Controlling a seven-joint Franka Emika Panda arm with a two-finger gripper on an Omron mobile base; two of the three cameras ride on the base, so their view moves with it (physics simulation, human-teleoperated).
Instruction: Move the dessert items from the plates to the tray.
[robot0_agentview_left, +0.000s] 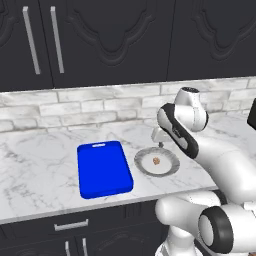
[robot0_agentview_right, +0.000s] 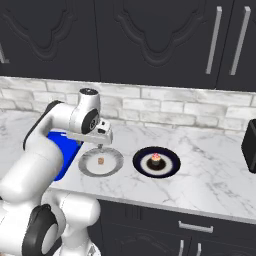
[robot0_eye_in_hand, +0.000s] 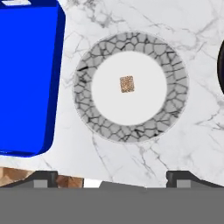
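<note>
One cookie (robot0_eye_in_hand: 127, 84) is sitting mid-plate (robot0_eye_in_hand: 131, 127), straight below the gripper (robot0_agentview_right: 102, 146), which is hovering with jaws spread, tray (robot0_eye_in_hand: 26, 78) just beside the plate.

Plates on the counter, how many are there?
2. The grey patterned plate sits beside the blue tray, holding the brown cookie; the dark plate on its other side holds the pink cupcake.
</note>
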